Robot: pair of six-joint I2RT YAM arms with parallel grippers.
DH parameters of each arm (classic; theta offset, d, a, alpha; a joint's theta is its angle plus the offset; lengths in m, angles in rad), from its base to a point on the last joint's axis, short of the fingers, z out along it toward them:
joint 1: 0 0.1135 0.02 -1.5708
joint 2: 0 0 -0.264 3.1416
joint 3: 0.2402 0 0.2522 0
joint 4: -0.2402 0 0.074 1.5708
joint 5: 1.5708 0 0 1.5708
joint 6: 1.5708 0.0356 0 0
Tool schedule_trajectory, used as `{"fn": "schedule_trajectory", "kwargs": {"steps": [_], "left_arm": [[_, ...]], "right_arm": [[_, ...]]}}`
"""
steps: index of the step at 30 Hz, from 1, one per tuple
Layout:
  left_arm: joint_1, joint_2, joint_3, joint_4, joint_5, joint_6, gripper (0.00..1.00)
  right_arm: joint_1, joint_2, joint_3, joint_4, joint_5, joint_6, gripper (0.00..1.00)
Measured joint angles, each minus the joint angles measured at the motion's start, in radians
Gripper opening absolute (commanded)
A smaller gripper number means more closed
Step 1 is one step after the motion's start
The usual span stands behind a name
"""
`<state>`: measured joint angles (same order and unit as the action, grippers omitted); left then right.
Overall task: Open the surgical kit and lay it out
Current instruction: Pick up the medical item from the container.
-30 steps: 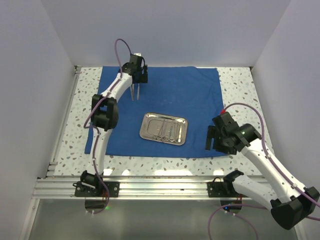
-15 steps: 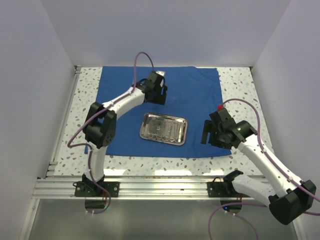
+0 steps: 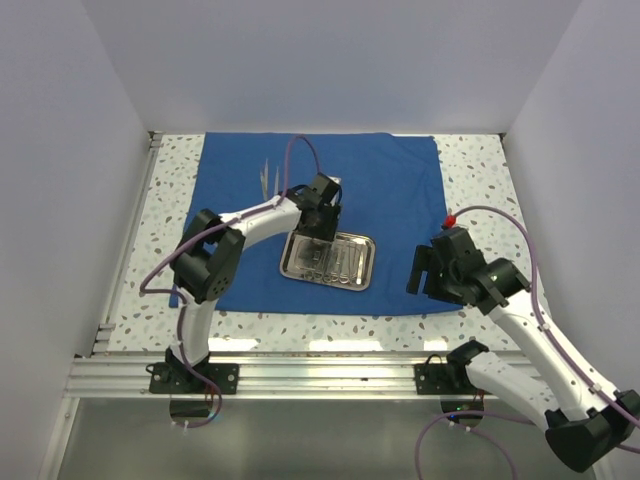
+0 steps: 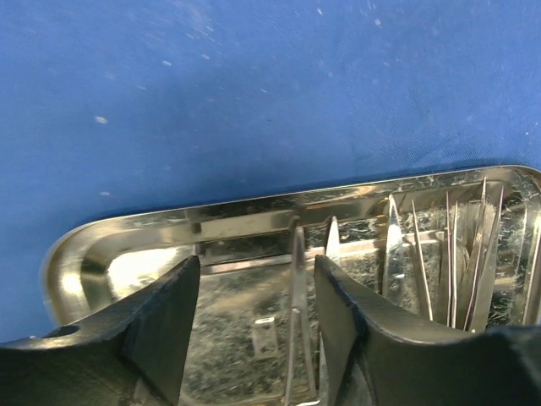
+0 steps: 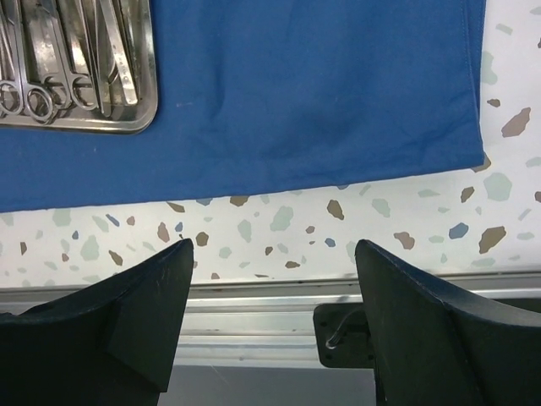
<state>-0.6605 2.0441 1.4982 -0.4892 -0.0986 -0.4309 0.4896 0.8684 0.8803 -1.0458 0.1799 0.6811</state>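
Observation:
The royal-blue cloth (image 3: pixel 390 190) lies spread flat on the table. On it sits the steel tray (image 3: pixel 369 268) holding several slim silver instruments (image 3: pixel 335 262). A pair of tweezers (image 3: pixel 265 178) lies on the cloth at the back left. My left gripper (image 3: pixel 316 232) is down over the tray's far left end. In the left wrist view it (image 4: pixel 256 264) is open, its fingers (image 4: pixel 161 321) straddling one slim instrument (image 4: pixel 297 288) without touching it. My right gripper (image 3: pixel 420 275) hovers open and empty over the cloth's front right edge.
Speckled tabletop (image 5: pixel 279 224) shows in front of the cloth (image 5: pixel 296 85), then the aluminium rail (image 5: pixel 254 313) at the near edge. The tray (image 5: pixel 150 68) with scissor-like instruments (image 5: pixel 59 51) sits at the top left of the right wrist view. White walls enclose the table.
My left arm swung from the cloth's back left, where the tweezers lie, to the tray and lowered over it, its jaws narrowing. The right arm shifted slightly.

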Motion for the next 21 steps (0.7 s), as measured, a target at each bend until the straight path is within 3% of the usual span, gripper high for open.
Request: {"fn": "schedule_trajectory", "kwargs": {"steps": [5,12,21], "left_arm": [[-0.028,0.038,0.019,0.003,-0.004,-0.008,0.57],[-0.073,0.095,0.097,-0.023,-0.064,-0.038,0.37],[-0.080,0.124,0.138,-0.064,-0.152,-0.079,0.31]], "right_arm": [[0.000,-0.029,-0.002,-0.013,0.000,0.000,0.81],[0.000,-0.064,-0.005,-0.053,0.001,0.000,0.81],[0.000,-0.086,-0.005,-0.095,0.002,0.000,0.81]]}}
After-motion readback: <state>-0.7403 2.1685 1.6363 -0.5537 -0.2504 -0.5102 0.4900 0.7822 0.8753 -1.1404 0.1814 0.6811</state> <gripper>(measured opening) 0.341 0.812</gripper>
